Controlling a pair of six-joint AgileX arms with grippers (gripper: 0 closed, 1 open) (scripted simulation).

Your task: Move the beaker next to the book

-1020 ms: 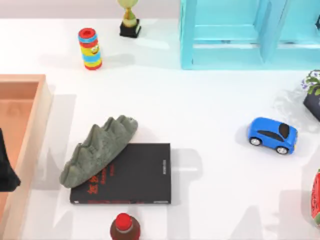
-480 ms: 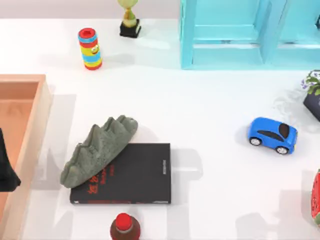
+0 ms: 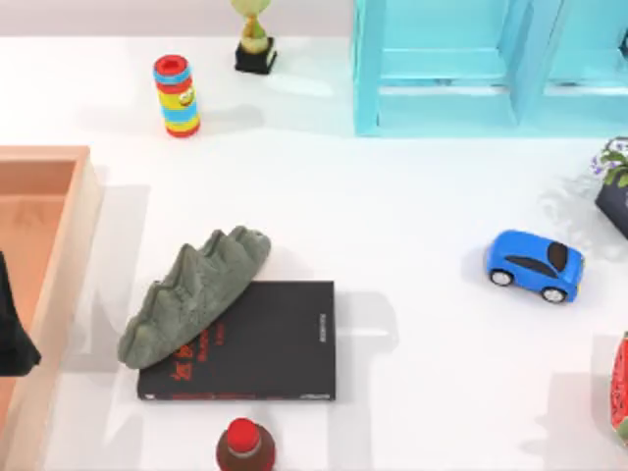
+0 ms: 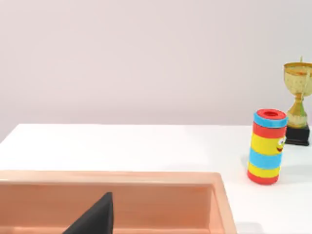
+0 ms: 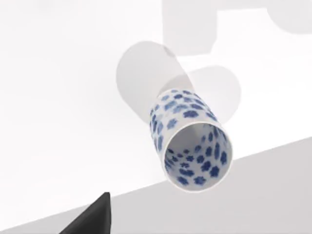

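Note:
The beaker (image 5: 190,141), a small clear cylinder with dark-blue speckles, stands upright on the white table close to its edge, seen from above in the right wrist view. My right gripper (image 5: 92,219) hangs above and to one side of it, apart from it. The book (image 3: 265,343), black with red lettering, lies flat at the table's front left in the top view. My left gripper (image 3: 12,339) is parked over the wooden tray (image 3: 59,285) at the left edge.
A grey-green rock (image 3: 191,294) leans on the book's left corner. A red-capped bottle (image 3: 244,446) stands in front of the book. A blue toy car (image 3: 535,265) sits at right. A ring stack (image 3: 177,95), a trophy (image 3: 254,39) and a cyan shelf (image 3: 471,69) line the back.
Faint arm shadows at the table's front right have drawn back toward the front edge. None of the objects in the top view have moved.

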